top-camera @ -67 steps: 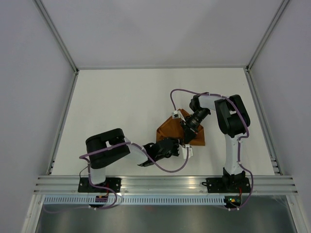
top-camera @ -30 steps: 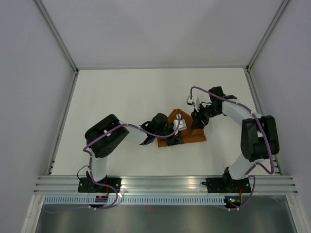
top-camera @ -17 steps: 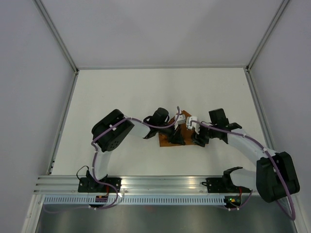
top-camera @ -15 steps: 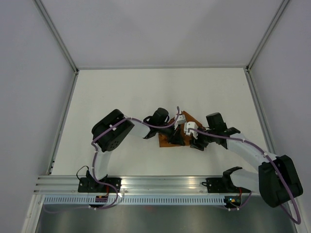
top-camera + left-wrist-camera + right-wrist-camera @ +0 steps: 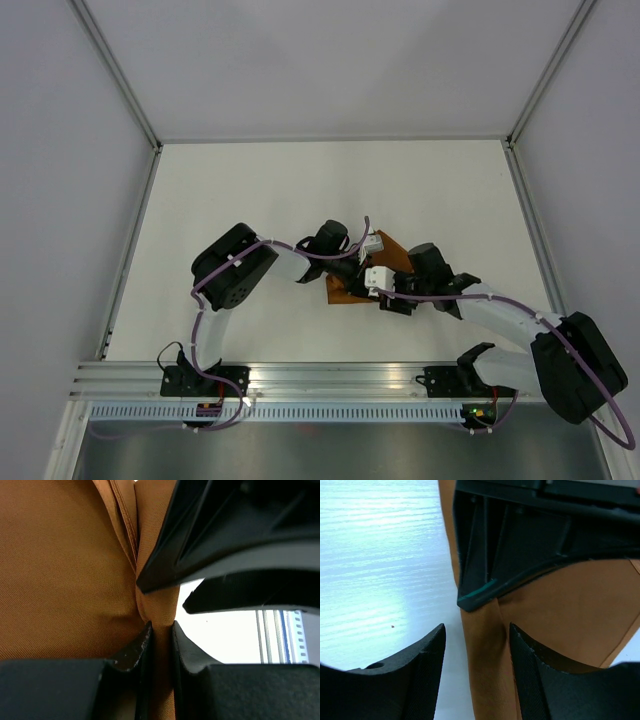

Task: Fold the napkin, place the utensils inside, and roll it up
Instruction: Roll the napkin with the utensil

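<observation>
The rust-orange napkin (image 5: 341, 290) lies bunched at the table's middle, mostly under both grippers; another part of it shows behind them (image 5: 397, 252). My left gripper (image 5: 358, 273) is shut on a raised fold of the napkin (image 5: 65, 580), its fingertips (image 5: 161, 628) pinching the cloth. My right gripper (image 5: 381, 294) is right beside it, open, its jaws (image 5: 476, 635) straddling a rolled edge of the napkin (image 5: 570, 610) without closing on it. Each wrist view shows the other gripper's black fingers close above. The knife is hidden.
The white table (image 5: 250, 200) has metal rails at its left and right sides and a slotted rail along the near edge (image 5: 340, 378). Grey walls enclose the cell. Both arms meet at the napkin.
My right arm swung from the napkin's right side to its near edge, ending beside the left gripper. My left gripper reached onto the napkin and stayed there. The napkin now looks narrower and bunched.
</observation>
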{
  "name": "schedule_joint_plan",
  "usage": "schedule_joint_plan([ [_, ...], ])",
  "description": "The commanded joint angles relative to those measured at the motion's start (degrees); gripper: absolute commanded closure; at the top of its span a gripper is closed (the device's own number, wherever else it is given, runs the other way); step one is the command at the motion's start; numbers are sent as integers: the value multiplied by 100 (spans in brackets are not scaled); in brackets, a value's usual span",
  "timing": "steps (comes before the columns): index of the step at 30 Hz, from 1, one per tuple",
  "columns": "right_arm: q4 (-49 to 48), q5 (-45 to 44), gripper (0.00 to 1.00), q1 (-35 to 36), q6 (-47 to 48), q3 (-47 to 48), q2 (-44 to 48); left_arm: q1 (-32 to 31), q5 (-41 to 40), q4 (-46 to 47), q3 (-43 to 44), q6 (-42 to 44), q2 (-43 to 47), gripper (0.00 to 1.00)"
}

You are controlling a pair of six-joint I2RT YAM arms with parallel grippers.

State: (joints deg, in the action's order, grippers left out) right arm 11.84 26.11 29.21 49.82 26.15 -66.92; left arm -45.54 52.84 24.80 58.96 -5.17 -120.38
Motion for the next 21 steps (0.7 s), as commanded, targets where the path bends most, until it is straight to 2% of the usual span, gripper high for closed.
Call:
schedule_joint_plan([
  [1,-243,-229,41,207,98,-66,-146,-52,-485,-1407,-306,-19,-575,98],
  [5,-348,-387,45,304,89,-75,-435,-43,-485,-1425,-280,-28,-557,98],
  [8,-392,-457,54,304,71,-58,-603,-51,-485,-1442,-262,-28,-522,98],
  [10,-401,-536,63,304,63,-58,-682,-43,-494,-1443,-262,-37,-496,93],
  [15,-357,-563,83,313,71,-58,-753,1,-617,-1276,-306,-309,-241,69],
  [17,-279,-502,87,304,80,-5,-823,80,-608,-1127,-324,-511,-101,63],
  [20,-147,-449,92,304,115,100,-963,168,-845,-916,-394,-748,110,58],
  [21,-86,-414,94,296,150,153,-1033,203,-1011,-785,-437,-879,268,49],
])
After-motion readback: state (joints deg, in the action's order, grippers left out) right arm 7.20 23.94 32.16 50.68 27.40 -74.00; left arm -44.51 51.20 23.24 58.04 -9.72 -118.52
